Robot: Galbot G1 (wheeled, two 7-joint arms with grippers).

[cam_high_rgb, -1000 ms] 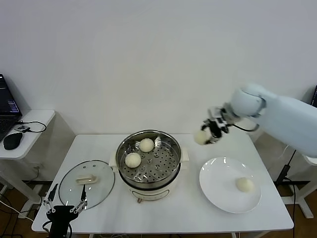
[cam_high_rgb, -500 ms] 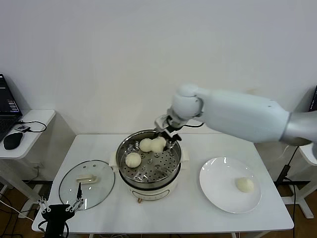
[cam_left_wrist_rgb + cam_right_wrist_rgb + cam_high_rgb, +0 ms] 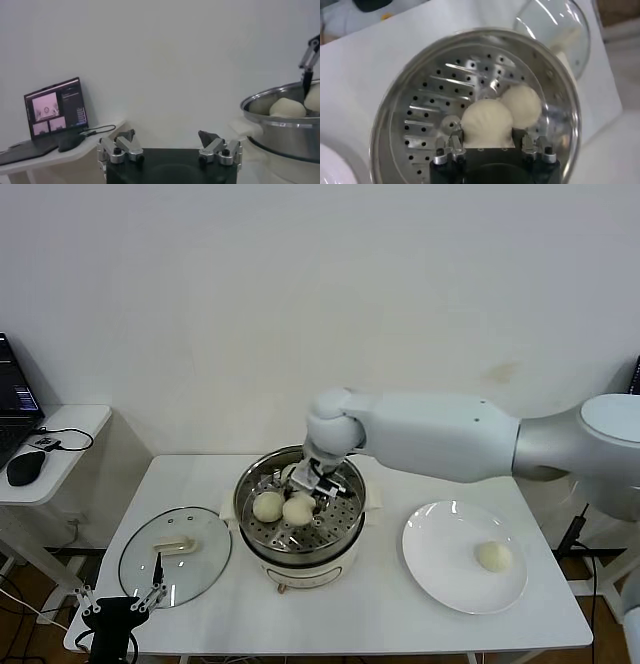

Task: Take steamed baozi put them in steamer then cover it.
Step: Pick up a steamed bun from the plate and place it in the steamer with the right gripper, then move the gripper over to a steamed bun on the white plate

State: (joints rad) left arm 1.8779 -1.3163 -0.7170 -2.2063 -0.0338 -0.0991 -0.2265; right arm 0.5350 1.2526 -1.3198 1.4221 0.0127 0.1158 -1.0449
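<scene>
- Head view: right arm reaches across the table from the robot's right, its right gripper (image 3: 302,490) down inside the steamer (image 3: 256,529), over the perforated tray.
- Right gripper's fingers are clamped on a held baozi (image 3: 298,510); right wrist view shows the bun (image 3: 486,122) squeezed between the two fingers (image 3: 451,148), low over the tray.
- Baozi on the tray (image 3: 268,506) lies just beside the held one, on its left, touching or nearly so. In the wrist view it sits right against the held bun (image 3: 522,105).
- Last baozi (image 3: 494,556) rests alone on the white plate (image 3: 440,569), to the right of the steamer.
- Cover (image 3: 175,555) lies flat on the table (image 3: 380,614) left of the steamer, handle up, apart from the pot.
- Left gripper (image 3: 118,608) is held level, well above the table's front left edge, near the cover; fingers spread wide, nothing between them (image 3: 169,148).
- Side desk far left carries a laptop (image 3: 55,111) and a mouse (image 3: 24,467).
</scene>
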